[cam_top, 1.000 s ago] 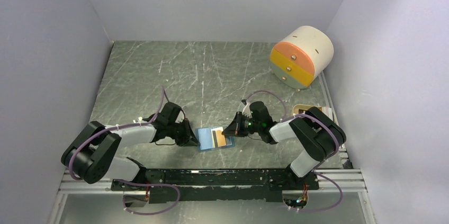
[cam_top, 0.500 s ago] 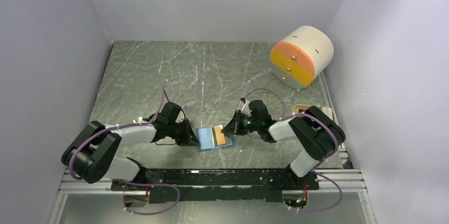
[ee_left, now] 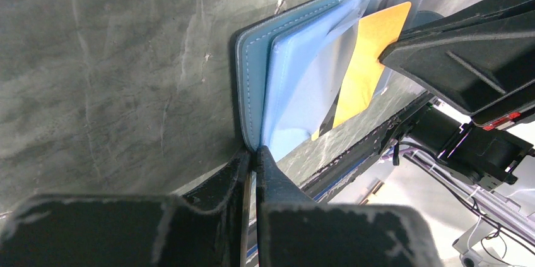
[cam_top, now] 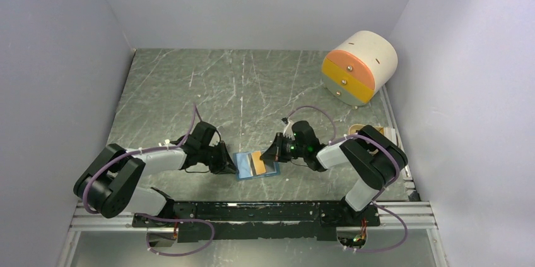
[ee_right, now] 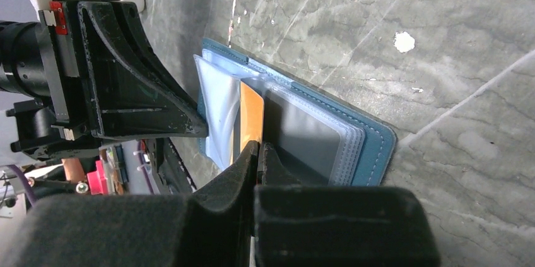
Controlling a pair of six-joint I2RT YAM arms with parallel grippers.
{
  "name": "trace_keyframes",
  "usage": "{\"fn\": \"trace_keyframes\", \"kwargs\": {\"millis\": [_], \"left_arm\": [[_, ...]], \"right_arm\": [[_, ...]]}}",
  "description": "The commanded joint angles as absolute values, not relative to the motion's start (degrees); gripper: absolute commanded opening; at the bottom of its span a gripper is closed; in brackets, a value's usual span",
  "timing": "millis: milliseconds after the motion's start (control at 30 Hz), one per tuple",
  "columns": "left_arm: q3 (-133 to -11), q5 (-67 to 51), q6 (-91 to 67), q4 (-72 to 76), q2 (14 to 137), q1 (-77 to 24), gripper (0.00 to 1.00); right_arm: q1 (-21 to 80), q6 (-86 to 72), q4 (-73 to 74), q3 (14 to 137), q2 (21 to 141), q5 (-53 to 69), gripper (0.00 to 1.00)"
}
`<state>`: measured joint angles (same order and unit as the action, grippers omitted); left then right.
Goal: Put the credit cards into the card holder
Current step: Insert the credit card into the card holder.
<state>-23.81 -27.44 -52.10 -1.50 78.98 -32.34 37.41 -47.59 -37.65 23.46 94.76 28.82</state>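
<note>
Currently we find the flat blue folding leather card holder (cam_top: 245, 167) lying open on the grey marbled stone table (cam_top: 252, 84), at its near edge, between the 2 arms.

The left gripper (ee_left: 254, 153) is clenched on the left edge of the card holder's cover. We judge this grip serves to pin the holder flat and stop it sliding while a card is pushed in from the other side.

The right gripper (ee_right: 260, 150) is clenched on a thin orange credit card (ee_right: 251, 118), held by its trailing edge. The leading part of the orange credit card lies among the clear plastic sleeves (ee_left: 315, 71) in the middle of the holder. We cannot tell whether it is inside a pocket or only lying over one. Holding it by the rear edge leaves the front free to enter a sleeve.

1 grey card (ee_right: 303, 137) sits fully seated under clear plastic in the right half of the holder.

We judge the step in hand to be insertion, with the card partly in. The risk we note is the loose sleeves buckling under the card.

The cream drum with orange-yellow drawers (cam_top: 359, 67) stands well apart at the far right.
</note>
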Motion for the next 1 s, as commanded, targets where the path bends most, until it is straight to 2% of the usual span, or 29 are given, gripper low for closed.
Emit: {"fn": "trace_keyframes", "kwargs": {"millis": [0,233,567,733,967], "left_arm": [[-24.08,-28.04,-51.77,0.19,79.28,-32.52,0.09],[-23.54,-27.91,-51.76,0.01,78.82,-32.52,0.09],[-24.18,-27.51,-51.94,-0.59,78.60,-32.52,0.09],[-23.38,-27.89,-53.26,0.96,78.31,-32.51,0.09],[-22.74,-28.58,-54.65,2.80,78.11,-32.60,0.09]], "right_arm": [[38.31,-44.96,-35.60,23.37,95.36,26.82,0.00],[35.95,-30.44,-22.70,31.49,94.71,24.55,0.00],[35.77,-24.09,-17.87,35.62,97.21,25.79,0.00],[36.50,-32.95,-27.98,29.44,96.09,28.79,0.00],[37.88,-46.54,-38.63,22.61,95.74,26.69,0.00]]}}
